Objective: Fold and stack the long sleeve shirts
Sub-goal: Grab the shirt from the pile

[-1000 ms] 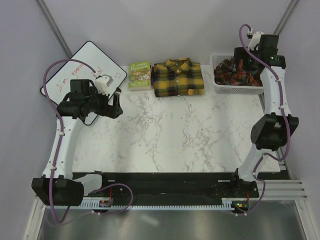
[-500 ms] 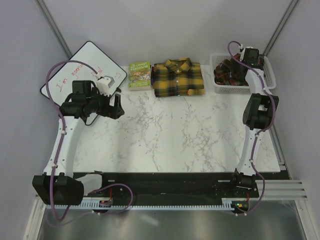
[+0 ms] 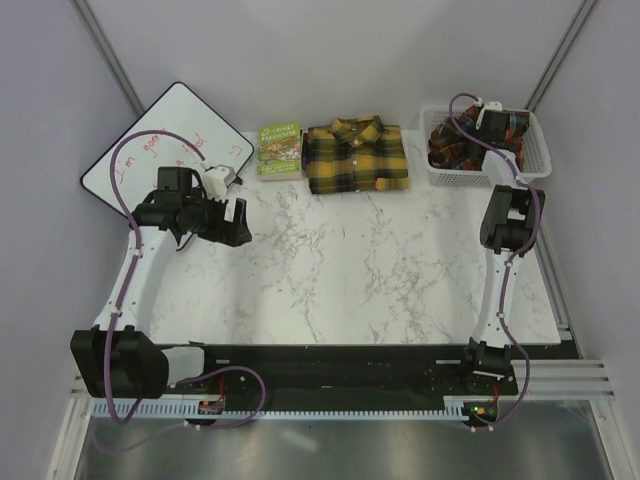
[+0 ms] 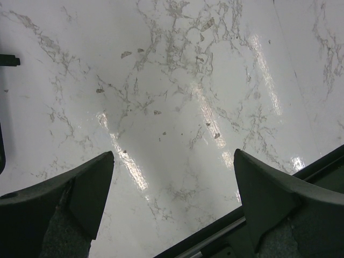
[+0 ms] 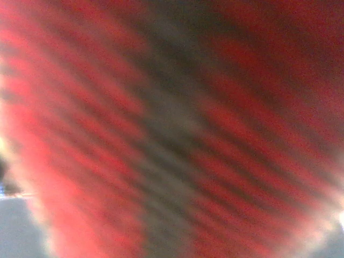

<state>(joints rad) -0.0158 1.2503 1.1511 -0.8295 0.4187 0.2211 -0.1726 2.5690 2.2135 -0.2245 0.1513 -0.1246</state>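
One of the long sleeve shirts, yellow and black plaid (image 3: 356, 157), lies folded at the back middle of the marble table. The red-brown plaid shirt (image 3: 450, 146) is bunched in a white basket (image 3: 480, 179) at the back right. My right gripper (image 3: 489, 137) is pushed down into that shirt. Blurred red cloth (image 5: 172, 129) fills the right wrist view, so its fingers are hidden. My left gripper (image 3: 240, 222) hangs open over bare marble on the left, nothing between its fingers (image 4: 172, 161).
A small green book (image 3: 279, 150) lies just left of the yellow shirt. A whiteboard (image 3: 150, 140) leans at the back left corner. The black base rail (image 3: 330, 370) runs along the near edge of the table (image 3: 380, 270).
The right arm has dropped its gripper into the basket onto the red-brown shirt. The left gripper has moved slightly down.
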